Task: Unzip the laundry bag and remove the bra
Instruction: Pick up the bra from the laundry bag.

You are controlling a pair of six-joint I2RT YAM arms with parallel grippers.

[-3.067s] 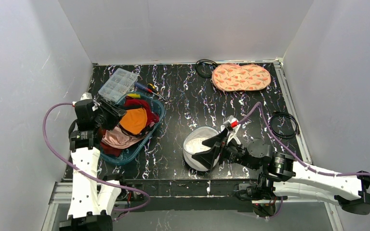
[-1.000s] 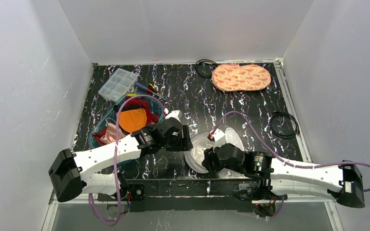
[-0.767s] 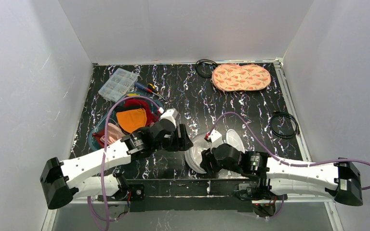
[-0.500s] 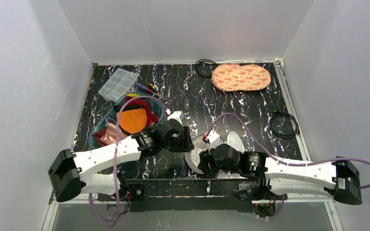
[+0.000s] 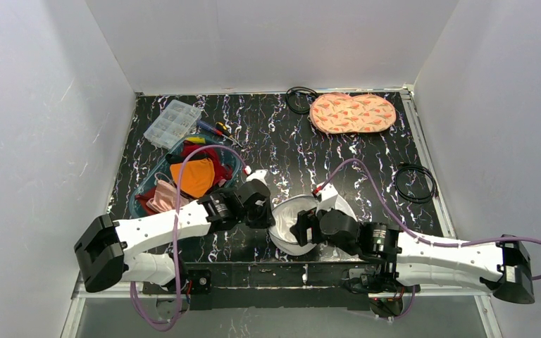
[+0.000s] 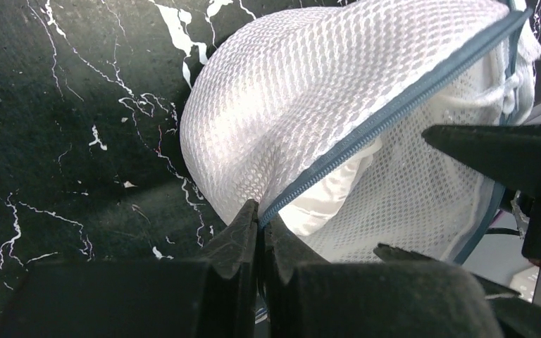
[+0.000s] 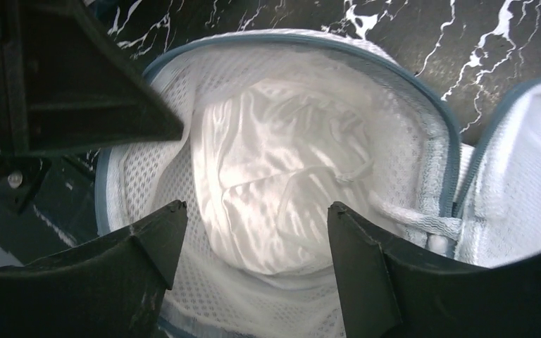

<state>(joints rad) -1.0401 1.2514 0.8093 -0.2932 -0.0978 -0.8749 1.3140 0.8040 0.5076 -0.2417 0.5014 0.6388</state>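
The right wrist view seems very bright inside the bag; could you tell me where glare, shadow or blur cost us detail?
Right wrist view: the white fabric in the laundry bag shines, folds readable; the right gripper is a dark, soft silhouette. Left wrist view: mesh sharp, the left gripper nearly black. Top external view: even light, soft shadows.

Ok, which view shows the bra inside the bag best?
Right wrist: the open laundry bag faces the camera, with the glossy white bra filling it. Left wrist shows only a sliver under the zipper. In top external it can't be told from the mesh.
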